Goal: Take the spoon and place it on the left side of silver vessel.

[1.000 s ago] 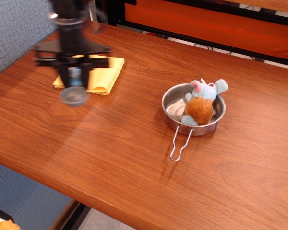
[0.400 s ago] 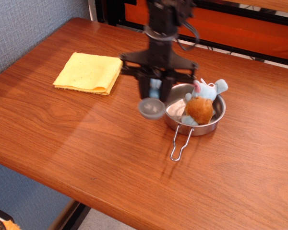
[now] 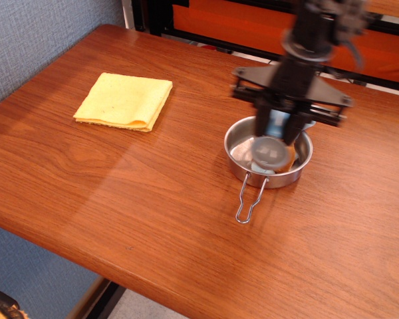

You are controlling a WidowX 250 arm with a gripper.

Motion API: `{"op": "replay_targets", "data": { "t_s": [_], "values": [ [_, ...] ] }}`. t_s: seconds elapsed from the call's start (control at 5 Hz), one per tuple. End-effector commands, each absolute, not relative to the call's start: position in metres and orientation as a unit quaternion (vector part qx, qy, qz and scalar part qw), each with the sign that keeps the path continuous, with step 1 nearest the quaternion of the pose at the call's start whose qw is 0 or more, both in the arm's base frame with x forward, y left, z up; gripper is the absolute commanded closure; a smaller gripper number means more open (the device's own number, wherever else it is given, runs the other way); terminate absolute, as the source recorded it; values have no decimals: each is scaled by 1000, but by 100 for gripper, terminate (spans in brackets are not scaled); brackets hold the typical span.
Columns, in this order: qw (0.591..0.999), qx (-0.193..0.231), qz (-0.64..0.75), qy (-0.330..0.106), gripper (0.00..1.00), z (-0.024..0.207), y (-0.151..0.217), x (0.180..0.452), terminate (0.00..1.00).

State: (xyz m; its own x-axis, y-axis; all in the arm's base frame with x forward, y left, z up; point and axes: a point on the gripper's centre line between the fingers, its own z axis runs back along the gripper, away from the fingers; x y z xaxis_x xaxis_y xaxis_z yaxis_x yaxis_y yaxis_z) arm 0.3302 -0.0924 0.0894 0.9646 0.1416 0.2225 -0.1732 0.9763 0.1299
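Claw: the claw hangs over the silver vessel, fingers clamped on the spoon handle.
Spoon: grey bowl hangs above the pan's inside.
Silver vessel: holds a plush toy (mostly hidden).
Desk: the desk also carries a yellow cloth.

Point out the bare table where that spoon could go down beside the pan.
Bare wood lies between the yellow cloth and the left rim of the pan, and across the whole front of the table, left of the pan's wire handle. It is crowded over the pan itself: the end effector hangs there with the spoon.
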Motion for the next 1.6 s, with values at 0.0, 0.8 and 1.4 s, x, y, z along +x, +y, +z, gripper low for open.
{"op": "replay_targets", "data": {
  "t_s": [0.0, 0.8, 1.4],
  "values": [
    [990, 55, 38, -123, 100, 85, -140, 315, 0],
    [994, 2, 13, -105, 100, 35, -152, 323, 0],
    [995, 1, -2, -98, 0, 46, -154, 321, 0]
  ]
}}
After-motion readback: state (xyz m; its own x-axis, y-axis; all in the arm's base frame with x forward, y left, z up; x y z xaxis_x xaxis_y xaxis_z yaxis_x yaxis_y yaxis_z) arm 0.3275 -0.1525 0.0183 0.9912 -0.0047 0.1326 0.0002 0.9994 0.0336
